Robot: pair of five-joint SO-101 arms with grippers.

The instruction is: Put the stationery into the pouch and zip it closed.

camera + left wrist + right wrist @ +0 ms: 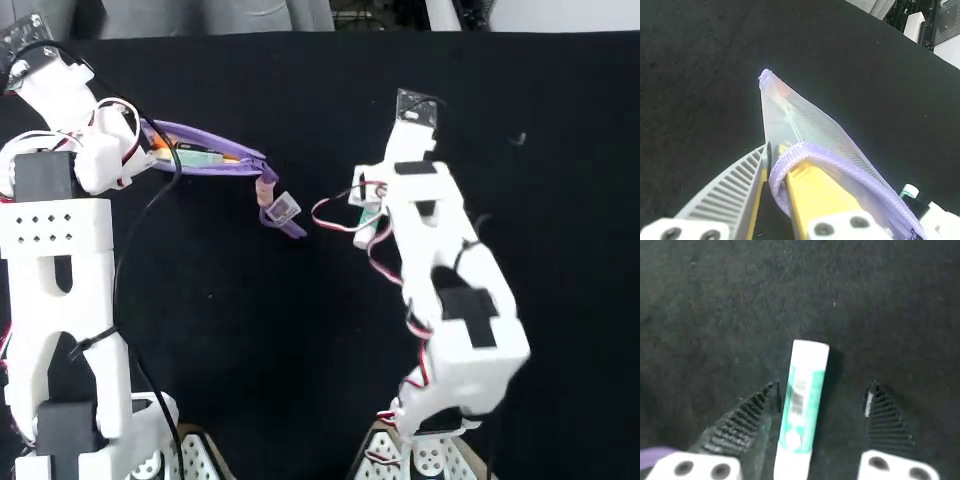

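A black cloth covers the table (560,150) from edge to edge, and beyond its far edge, along the top of the high view, runs a strip of pale grey and white room with some dark frames at upper right. Two white arms stand side by side. One pouch (200,158), clear mesh with a purple hem, lies in the upper left of the high view, stretching from the left arm toward the centre; orange and green shapes show through its side, and one small tag (282,210) on a pinkish strap hangs from its centre-facing end. The left hand (777,155) is pinched narrow on the purple hem at the pouch's end. One stick (802,400), white with a teal label, lies on the cloth near the middle of the high view, well apart from the pouch; dark print on its label is too small to read. The right hand (823,387) stands wide over it, a finger on each side, holding nothing
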